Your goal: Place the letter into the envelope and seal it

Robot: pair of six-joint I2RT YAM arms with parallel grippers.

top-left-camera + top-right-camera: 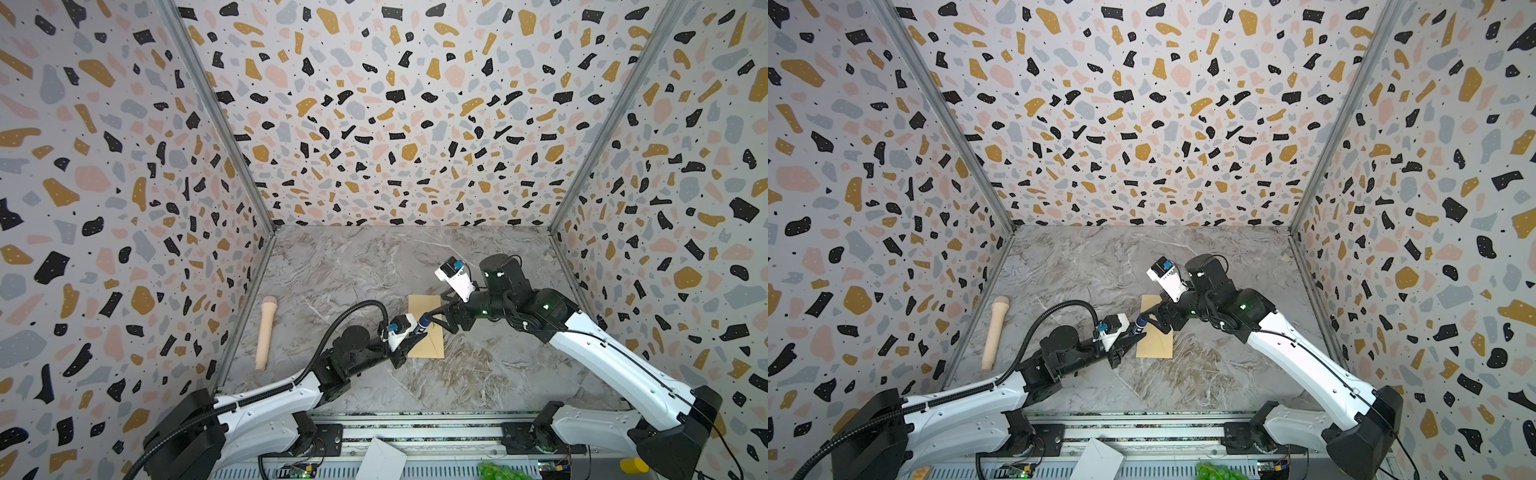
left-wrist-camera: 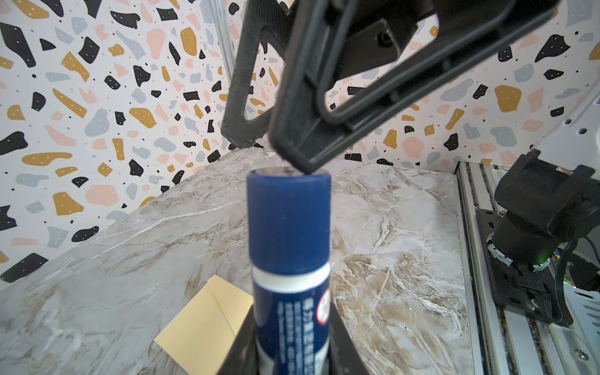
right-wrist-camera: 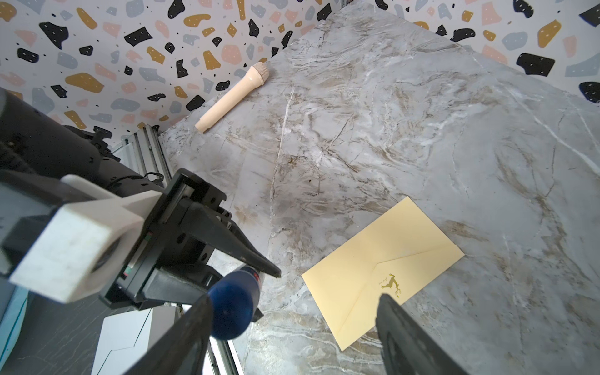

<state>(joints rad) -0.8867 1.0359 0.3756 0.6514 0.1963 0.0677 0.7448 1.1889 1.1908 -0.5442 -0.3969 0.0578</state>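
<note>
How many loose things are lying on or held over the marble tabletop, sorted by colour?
Tan: 1, the envelope
Cream: 1, the microphone
Blue: 1, the glue stick
Total: 3

The envelope (image 1: 432, 345) is seen lying flat on the marbled bench (image 1: 353, 270), near its middle. In both top views the long sides of the envelope (image 1: 1158, 347) are set running from the near edge toward the back wall, and part of it is hidden. It is made of plain tan paper, rendered paler and yellowish in the wrist views. The pointed flap (image 3: 399, 292) is folded down over the body and faces up. A small gold deer-shaped mark (image 3: 392, 284) is printed near the flap's tip. Whether the flap is stuck down cannot be told.
</note>
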